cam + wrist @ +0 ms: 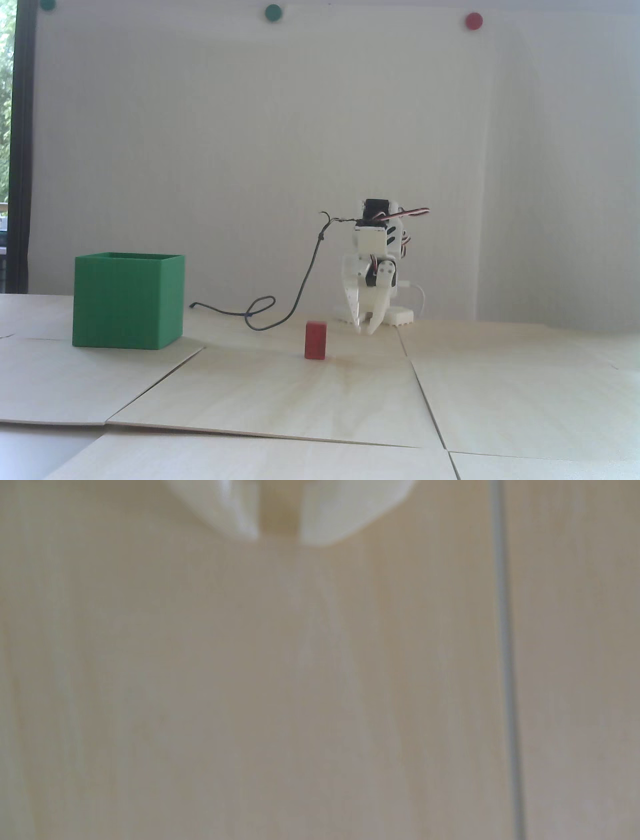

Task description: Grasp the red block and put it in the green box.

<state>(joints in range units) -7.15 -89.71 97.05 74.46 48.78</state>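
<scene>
Standing upright on the bench (310,395), the block (315,340) looks small, rigid and light, its matte sides unlikely to slip. Being taller than wide, it could topple if nudged, so the best hold is probably across its two flat side faces, about mid-height. It is free of any grip, with bare wood all round. Just behind and to its right in the fixed view hangs the pincer (365,329), tips pointing down near the bench, jaws only slightly parted and empty; the wrist view shows the same narrow gap over bare wood. A dark cable (260,315) loops on the bench behind. Well to the left sits the box (127,302), open-topped.
</scene>
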